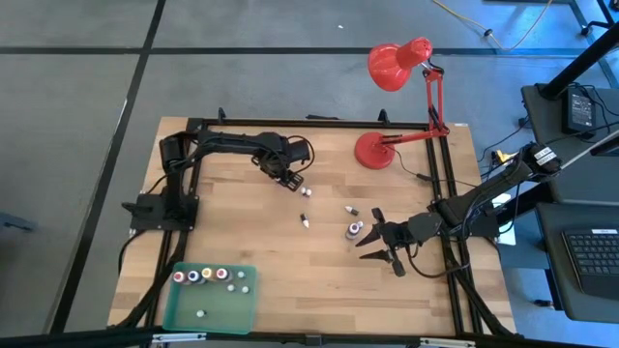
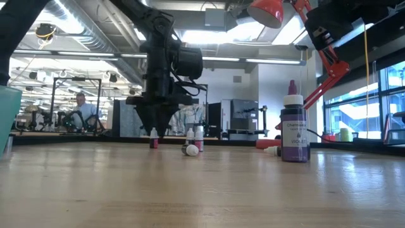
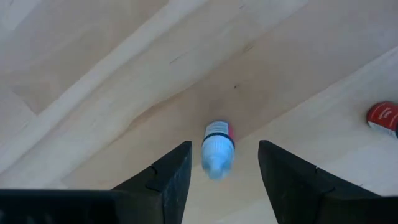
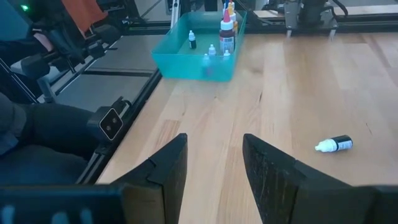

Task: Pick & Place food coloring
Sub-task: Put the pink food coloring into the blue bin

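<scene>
Two dark fingers (image 3: 165,180) of the left gripper (image 3: 225,180) spread apart, a wide gap between them. In that gap, a tiny bottle with a white-blue tip and a pink-red body (image 3: 217,148) stands upright on the pale wooden worktop (image 3: 93,81), tip pointing toward the gripper. It touches neither finger, sitting a little nearer one of them. Well off beyond the other finger, a small red object with a white label (image 3: 384,117), cut by the frame edge; cannot tell what it is.
</scene>
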Robot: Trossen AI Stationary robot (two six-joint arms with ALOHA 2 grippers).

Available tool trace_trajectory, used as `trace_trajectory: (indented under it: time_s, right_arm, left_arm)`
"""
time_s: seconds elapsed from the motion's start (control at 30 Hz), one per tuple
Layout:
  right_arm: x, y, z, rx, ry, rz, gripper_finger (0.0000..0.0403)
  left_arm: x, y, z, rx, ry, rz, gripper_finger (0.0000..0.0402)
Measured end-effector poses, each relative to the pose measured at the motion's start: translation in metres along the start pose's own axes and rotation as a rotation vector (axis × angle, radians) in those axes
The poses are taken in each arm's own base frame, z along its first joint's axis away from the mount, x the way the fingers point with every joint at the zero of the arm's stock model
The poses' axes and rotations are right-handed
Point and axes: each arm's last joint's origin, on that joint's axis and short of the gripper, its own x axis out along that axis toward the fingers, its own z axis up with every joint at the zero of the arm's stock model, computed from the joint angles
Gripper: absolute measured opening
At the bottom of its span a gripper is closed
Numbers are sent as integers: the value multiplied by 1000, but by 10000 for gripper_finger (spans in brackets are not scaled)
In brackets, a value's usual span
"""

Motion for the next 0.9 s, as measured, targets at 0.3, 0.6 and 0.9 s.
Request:
trace_trajectory:
  time_s: [0.3, 0.6, 0.9]
  right_arm:
    - [0, 0, 0, 23, 5, -1, 157]
    - [0, 0, -1, 22, 5, -1, 157]
    - [0, 0, -1, 21, 6, -1, 157]
  left_arm:
    - [0, 1, -1, 2, 4, 20, 140]
    - [0, 1, -1, 10, 7, 15, 96]
    - [-2, -4, -4, 102, 0, 19, 59]
